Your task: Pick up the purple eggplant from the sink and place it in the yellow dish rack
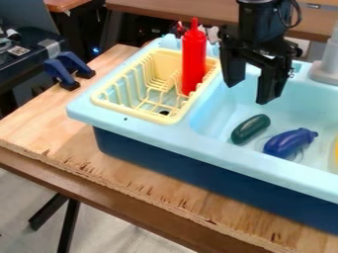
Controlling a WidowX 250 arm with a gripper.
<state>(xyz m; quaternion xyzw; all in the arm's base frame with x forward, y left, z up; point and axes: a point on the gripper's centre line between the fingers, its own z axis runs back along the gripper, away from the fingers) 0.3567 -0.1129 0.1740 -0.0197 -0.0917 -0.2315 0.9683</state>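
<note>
My gripper hangs over the left part of the toy sink's basin, its two fingers spread apart with nothing between them. Right beside it on the left, a red squeeze bottle stands upright in the yellow dish rack. Below the gripper, on the basin floor, lie a dark green cucumber-like toy and a purple eggplant, side by side. Part of a yellow object shows at the right edge.
The light blue sink has a raised rim around rack and basin. A grey faucet-like piece rises at its back right. Two blue clamps sit at the wooden table's left edge.
</note>
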